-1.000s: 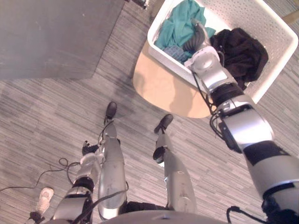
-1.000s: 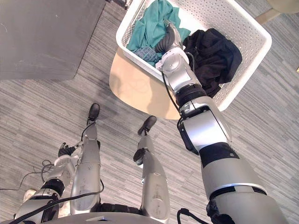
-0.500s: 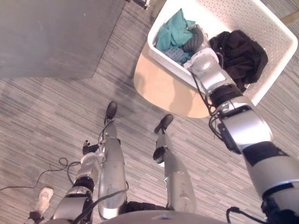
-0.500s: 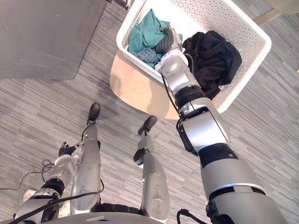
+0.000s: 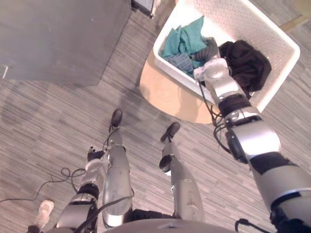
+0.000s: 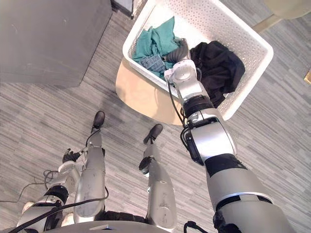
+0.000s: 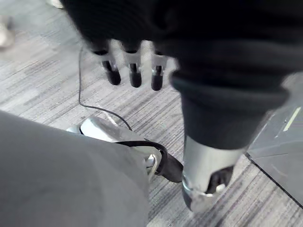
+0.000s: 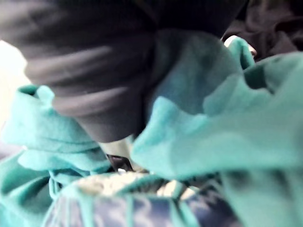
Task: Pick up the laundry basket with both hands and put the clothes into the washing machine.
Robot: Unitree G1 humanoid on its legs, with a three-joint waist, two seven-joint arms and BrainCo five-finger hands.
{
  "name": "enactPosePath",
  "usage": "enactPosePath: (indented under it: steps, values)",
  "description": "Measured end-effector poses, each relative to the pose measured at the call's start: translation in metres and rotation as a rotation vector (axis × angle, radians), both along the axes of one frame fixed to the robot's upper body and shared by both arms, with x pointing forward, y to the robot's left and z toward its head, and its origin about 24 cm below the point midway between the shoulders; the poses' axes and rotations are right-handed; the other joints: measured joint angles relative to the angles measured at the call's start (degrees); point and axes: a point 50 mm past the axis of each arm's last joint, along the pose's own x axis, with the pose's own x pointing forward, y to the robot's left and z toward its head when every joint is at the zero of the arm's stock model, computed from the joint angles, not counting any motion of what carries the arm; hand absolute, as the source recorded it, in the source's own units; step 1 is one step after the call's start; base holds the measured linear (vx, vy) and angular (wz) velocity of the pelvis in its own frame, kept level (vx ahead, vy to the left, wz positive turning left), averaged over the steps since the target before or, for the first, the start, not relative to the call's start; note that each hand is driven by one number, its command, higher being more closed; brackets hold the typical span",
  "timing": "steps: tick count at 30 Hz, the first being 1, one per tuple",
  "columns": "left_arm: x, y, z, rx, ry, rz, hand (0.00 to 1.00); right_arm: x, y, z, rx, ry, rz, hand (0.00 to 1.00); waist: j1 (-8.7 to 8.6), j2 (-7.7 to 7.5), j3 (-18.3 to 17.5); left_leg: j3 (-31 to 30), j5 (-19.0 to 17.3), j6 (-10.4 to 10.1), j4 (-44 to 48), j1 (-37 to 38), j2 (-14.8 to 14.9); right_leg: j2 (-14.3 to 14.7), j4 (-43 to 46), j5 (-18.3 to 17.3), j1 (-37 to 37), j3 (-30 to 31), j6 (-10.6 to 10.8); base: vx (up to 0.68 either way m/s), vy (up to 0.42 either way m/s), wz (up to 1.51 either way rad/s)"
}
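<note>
The white perforated laundry basket [image 5: 283,72] rests on a pale wooden chair [image 5: 165,92] ahead of me. A bunched teal garment [image 5: 184,41] and a blue patterned cloth [image 5: 182,62] lie in its left part. A black garment [image 5: 245,60] is heaped on the right. My right hand [image 5: 210,48] reaches over the near wall into the basket and is sunk in the teal garment [image 8: 227,137], which folds closely round it. My left hand [image 7: 132,71] hangs low beside my leg over the floor, fingers straight, holding nothing.
A big grey box [image 5: 58,39] stands on the floor to the left of the chair. The floor is grey striped carpet. A white shoe [image 5: 43,208] lies at the lower left. Another pale round edge [image 6: 286,7] shows beyond the basket.
The teal garment, spread out a second ago, is now bunched toward the basket's near left corner. My right hand has drawn back a little toward the near wall. The camera has shifted slightly.
</note>
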Motion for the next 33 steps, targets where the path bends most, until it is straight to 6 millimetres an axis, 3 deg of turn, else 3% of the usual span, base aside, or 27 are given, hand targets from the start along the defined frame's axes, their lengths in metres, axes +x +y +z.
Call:
enactPosePath:
  steps: [6,13,16,20,22,25,27,30,33]
  values:
    - [-0.011,-0.004,-0.011,-0.056,0.060,-0.002,0.00,-0.005,-0.008,-0.008,0.476,-0.036,0.026,1.00,-0.26,0.07,0.0,4.0,-0.6,0.8,-0.3,8.5,-0.2,-1.1,2.3,-0.6,4.9,3.7,0.5,-0.01,0.048,-0.19]
    - [-0.027,-0.005,-0.022,-0.098,0.114,-0.027,0.00,-0.018,-0.003,-0.015,0.724,-0.113,0.126,1.00,-2.25,0.05,-1.3,7.0,-0.5,2.0,-3.0,18.3,-1.4,-3.4,7.0,-3.7,9.8,6.4,2.0,-0.02,0.035,-0.09]
    - [-0.060,-0.007,-0.040,-0.131,0.196,0.006,0.00,-0.033,0.008,-0.056,0.804,-0.062,0.154,1.00,-3.19,0.04,-8.8,8.6,-0.6,2.7,-5.3,20.9,-1.8,-4.0,7.1,-4.4,10.6,6.9,2.7,0.05,0.028,-0.10]
    - [-0.066,-0.013,-0.037,-0.184,0.142,0.018,0.00,-0.053,0.013,-0.085,0.908,-0.043,0.176,1.00,-4.71,0.23,-14.3,9.4,-1.3,3.3,-6.2,24.3,-2.5,-4.9,6.9,-5.4,13.5,7.0,3.6,0.09,0.040,0.00]
    - [-0.045,-0.019,-0.011,-0.173,-0.018,-0.036,0.00,-0.065,0.009,-0.083,0.908,-0.102,0.190,1.00,-4.91,0.48,-17.3,9.6,-1.5,3.5,-6.3,25.2,-3.0,-5.5,6.9,-5.6,14.4,7.0,4.0,0.07,0.041,0.01]
    - [-0.023,-0.020,0.022,-0.145,-0.197,-0.068,0.00,-0.072,0.017,-0.077,0.914,-0.145,0.232,1.00,-5.89,0.94,-19.7,9.9,-2.0,3.7,-6.3,26.8,-3.5,-5.9,6.8,-5.9,15.9,7.3,4.4,0.03,0.017,-0.02]
    - [-0.005,-0.022,0.055,-0.128,-0.350,-0.086,0.00,-0.077,0.026,-0.066,0.896,-0.182,0.283,1.00,-6.34,1.54,-21.7,10.5,-2.2,3.9,-6.8,28.5,-3.9,-6.2,6.4,-6.0,17.1,8.1,4.6,0.06,0.025,-0.09]
    - [0.006,-0.022,0.088,-0.103,-0.502,-0.091,0.00,-0.081,0.039,-0.055,0.890,-0.223,0.350,1.00,-6.42,3.04,-25.0,12.3,-1.9,4.2,-8.3,29.9,-4.3,-6.4,4.9,-5.1,17.4,9.1,5.0,0.05,0.032,-0.21]
    - [0.016,-0.021,0.111,-0.070,-0.600,-0.089,0.00,-0.080,0.057,-0.041,0.897,-0.242,0.417,1.00,-6.69,4.42,-25.9,14.1,-1.9,4.2,-9.1,31.9,-4.8,-6.3,2.5,-3.6,19.1,10.4,5.2,0.03,0.029,-0.25]
